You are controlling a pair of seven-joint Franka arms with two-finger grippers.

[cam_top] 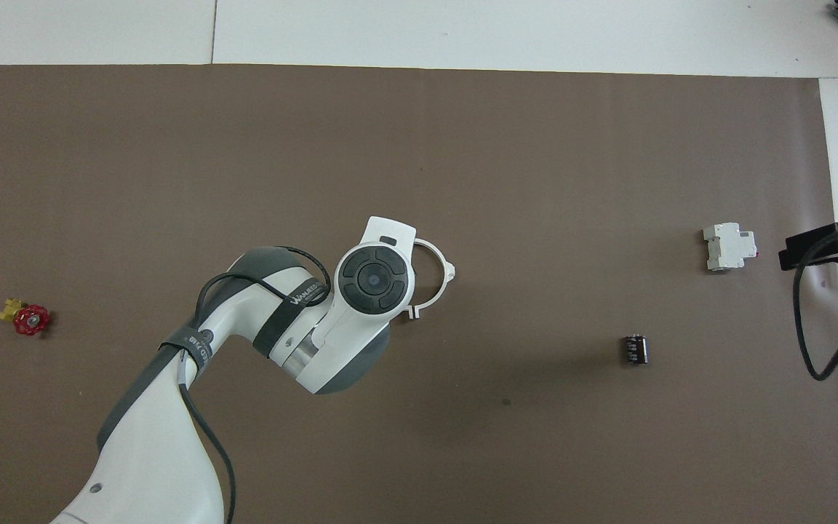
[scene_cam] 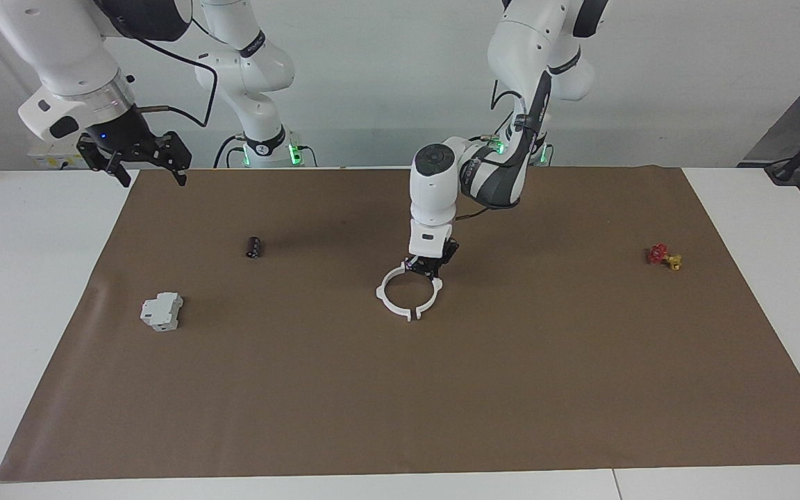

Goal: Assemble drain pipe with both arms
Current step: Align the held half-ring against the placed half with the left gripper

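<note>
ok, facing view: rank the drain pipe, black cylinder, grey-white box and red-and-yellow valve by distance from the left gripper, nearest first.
1. drain pipe: mid-table, left gripper shut on its rim.
2. black cylinder: toward the right arm's end.
3. red-and-yellow valve: toward the left arm's end.
4. grey-white box: right arm's end, farther from the robots than the cylinder.

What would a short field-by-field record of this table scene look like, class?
surface: brown mat
drain pipe: white ring mid-mat, halves almost joined
left gripper: shut on the ring's rim nearest the robots
right gripper: open, raised over the mat's short edge, waiting
grey-white box: toward the right arm's end
black cylinder: nearer the robots than the box
red-and-yellow valve: toward the left arm's end
</note>
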